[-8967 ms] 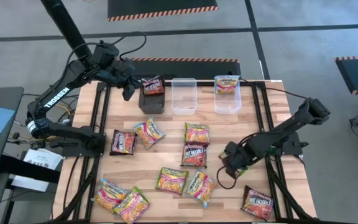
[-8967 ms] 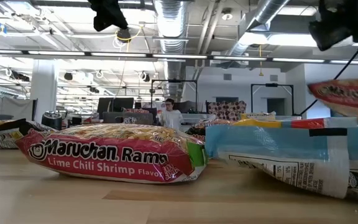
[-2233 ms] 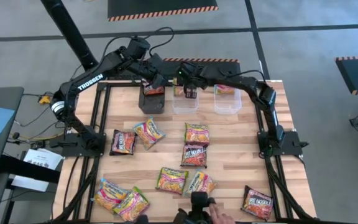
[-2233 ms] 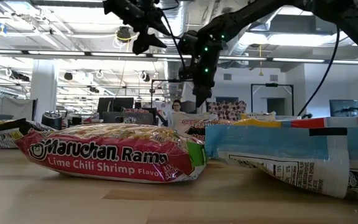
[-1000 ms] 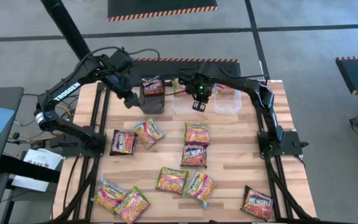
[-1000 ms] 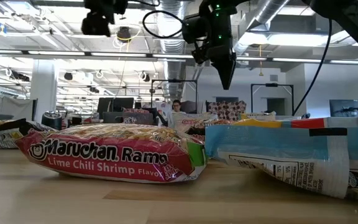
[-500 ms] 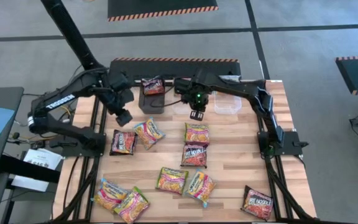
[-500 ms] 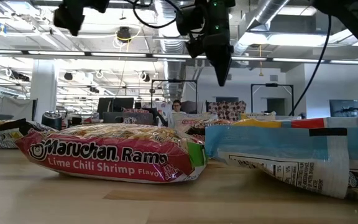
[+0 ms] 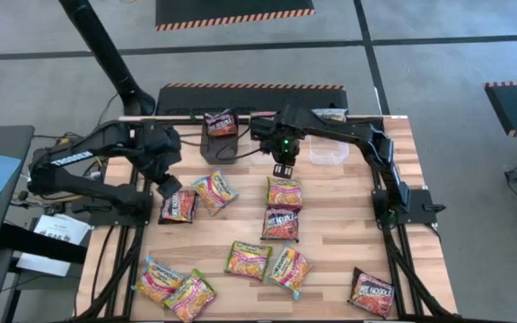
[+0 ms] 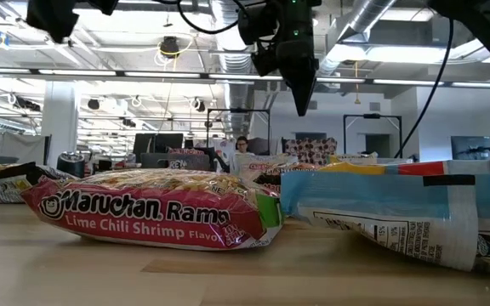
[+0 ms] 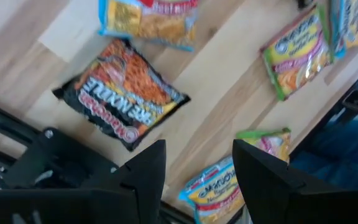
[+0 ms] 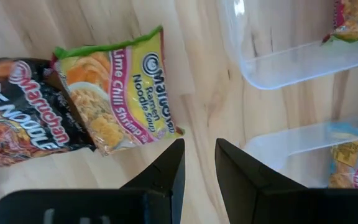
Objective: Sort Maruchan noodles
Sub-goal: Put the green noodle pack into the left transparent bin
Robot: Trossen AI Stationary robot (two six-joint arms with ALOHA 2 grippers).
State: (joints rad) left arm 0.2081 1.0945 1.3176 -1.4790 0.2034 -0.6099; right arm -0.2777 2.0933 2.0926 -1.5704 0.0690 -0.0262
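While the left gripper (image 9: 170, 186) hovers open above the black Fire Noodle packet (image 9: 178, 205), the empty, parted right gripper (image 9: 282, 168) stands just behind the lime chili packet (image 9: 284, 192).

Three tubs (image 9: 328, 151) stand in a row along the worktop's (image 9: 330, 224) far edge, one packet (image 9: 222, 123) resting on the left tub. Other noodle packets (image 9: 284, 193) lie scattered mid-worktop and along the near edge, one (image 9: 372, 292) at the near right corner.
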